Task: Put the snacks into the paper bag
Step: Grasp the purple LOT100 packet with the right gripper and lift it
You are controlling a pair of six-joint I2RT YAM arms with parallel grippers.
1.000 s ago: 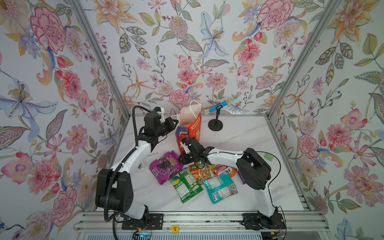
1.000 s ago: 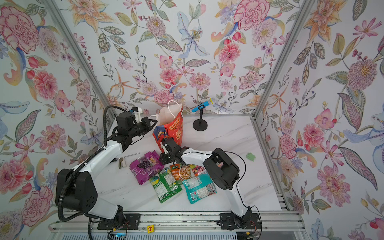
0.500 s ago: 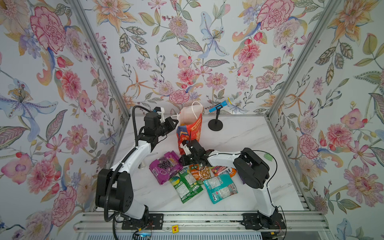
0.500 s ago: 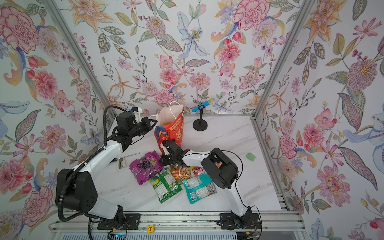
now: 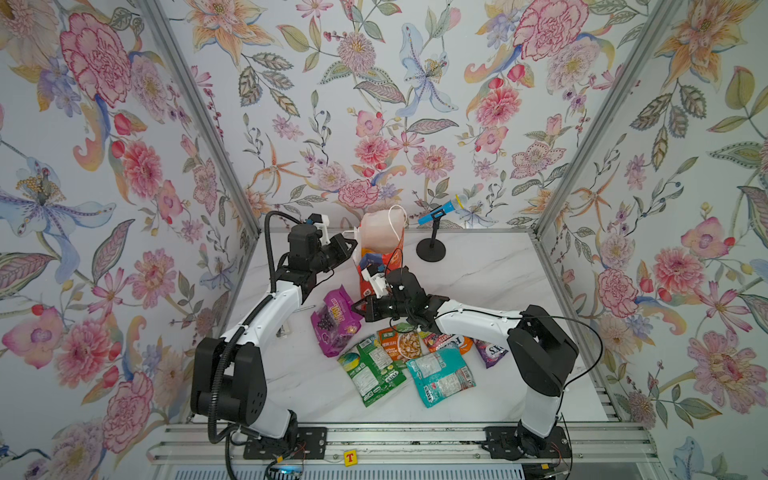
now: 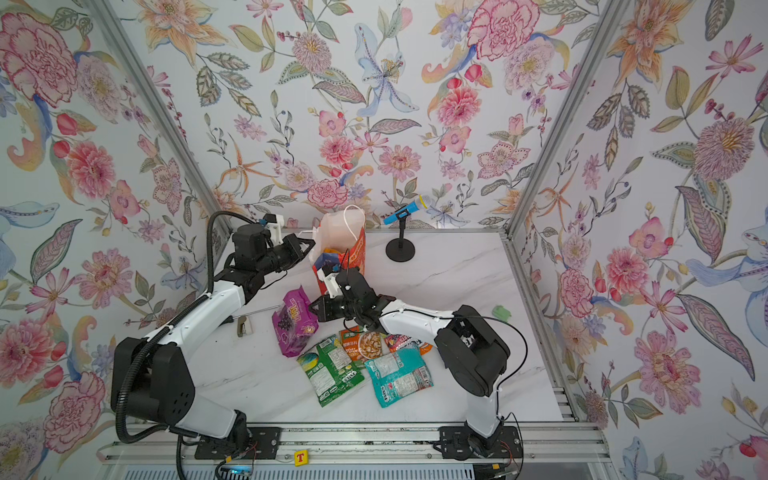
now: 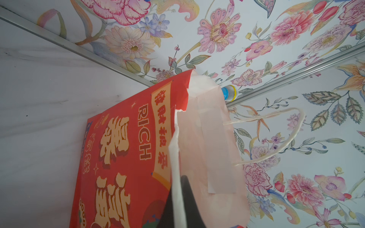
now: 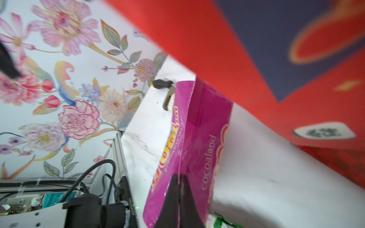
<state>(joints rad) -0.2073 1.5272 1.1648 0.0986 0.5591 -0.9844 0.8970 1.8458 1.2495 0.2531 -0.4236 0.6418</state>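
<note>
Red-orange paper bag [image 5: 380, 235] with gold characters stands upright toward the back of a white marble table [image 5: 498, 270], with its pale-lined mouth open upward. The left gripper [image 5: 352, 245] reaches in from the left at the height of the bag's rim. Its fingers are pressed together on that rim, and the left wrist view shows the torn white paper edge lying against one dark finger [image 7: 189, 197]. Just in front of the bag's base, the right gripper [image 5: 358, 309] points left. Its fingers [image 8: 172, 195] are closed tight on the side seam of the purple grape packet [image 5: 334, 324], which is tipped up rather than lying flat. Nearer the front edge, five more snacks lie flat in a loose cluster, some overlapping. They are a green packet [image 5: 372, 370], a teal packet [image 5: 440, 376], an orange-green nut packet [image 5: 401, 343], an orange FOXS bag [image 5: 453, 343] partly under the right arm, and a purple FOXS bag [image 5: 490, 352] beside that arm's elbow. A blue toy microphone on a black stand [image 5: 431, 251] sits just right of the bag. In a top view, a small green lump [image 6: 500, 311] lies near the table's right edge, well apart from the snacks.
</note>
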